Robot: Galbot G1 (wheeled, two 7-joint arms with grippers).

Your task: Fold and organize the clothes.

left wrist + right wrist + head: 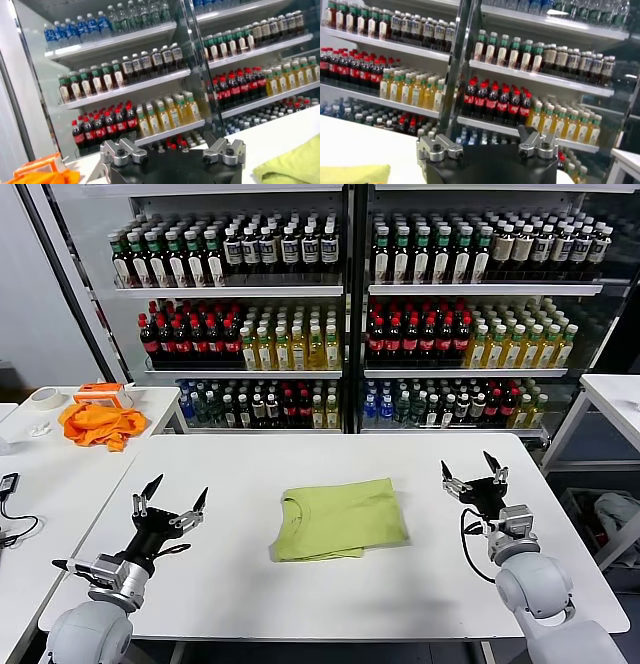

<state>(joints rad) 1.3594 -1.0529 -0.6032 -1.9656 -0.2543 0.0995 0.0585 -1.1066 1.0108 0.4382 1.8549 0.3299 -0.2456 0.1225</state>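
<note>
Tall glass-fronted coolers (345,304) stacked with rows of bottled drinks fill the far wall, and in front of them stands a broad white counter (330,584) with a second white surface off to the far left carrying a bright orange cloth (98,424) and a roll of tape (44,397). The T-shirt (338,519) lies near the middle of the counter, between the two arms and touching neither. It is lime yellow-green, already folded into a compact, roughly rectangular stack of several layers, with the ribbed neckline showing at its left side and the layered edges slightly uneven along the near-left corner; no lettering shows on the face that is up. It looks like light, soft cotton that will sag and slide open if lifted by a single layer, so the safer hold is probably a pinch through the whole stack at an edge, ideally at two opposite sides at once, or else a flat push across the smooth counter. The left pincer (175,496) hovers over the near-left part of the counter, fingers spread wide and holding nothing. The right pincer (474,472) sits well to the right of the shirt, likewise wide open and empty.
</note>
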